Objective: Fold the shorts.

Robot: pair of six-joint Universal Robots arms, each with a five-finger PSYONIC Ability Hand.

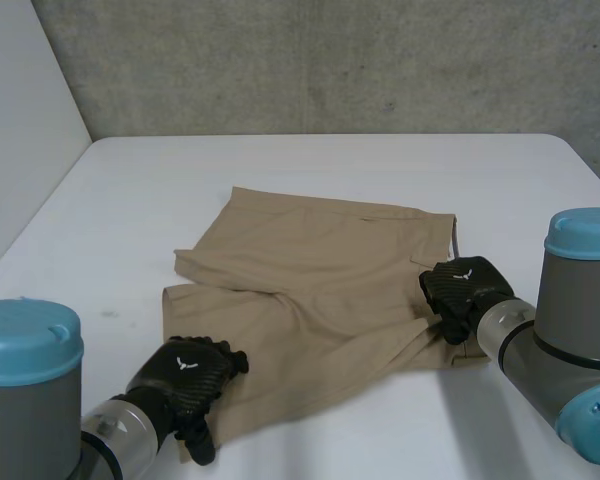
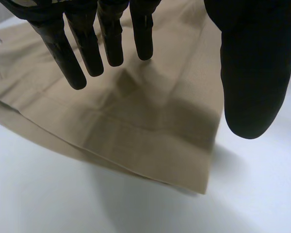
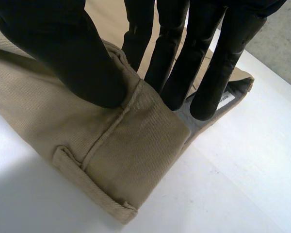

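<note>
**Shorts [image 1: 310, 280] flat on the bench [image 1: 310, 160], waistband end gripped**

Bench first: white, wide, and bare on every side of the cloth. There's generous room toward the far edge under the concrete wall [image 1: 330, 60]. The shorts lie spread in the middle of it, tan, with the waistband toward the robot's right and the leg hems toward its left. The near leg runs in close by the left arm.

By the look of it this is light woven cloth, soft and limp. I'd expect it to sag and drape as soon as it's lifted, and to slide easily over that smooth top. Only the stitched, layered edges should have any body, so those are the places to take hold.

The right hand [image 3: 77, 63] is there now. Its thumb is down on the outside of the waistband [image 3: 136, 145] and its fingers [image 3: 169, 58] are tucked inside against the grey lining, pinching the top layer between them. The left hand [image 2: 252, 73] hovers over the near leg's hem [image 2: 150, 165], by its corner. Its fingers are straight, its thumb is wide, and it holds nothing.

A carry across from right to left looks unobstructed to me. The tightest room is on the near side, by the arms.

Small details: a belt loop [image 3: 92, 179] sits just beside the thumb, and a white label [image 3: 226, 99] peeks out at the fingertips.
</note>
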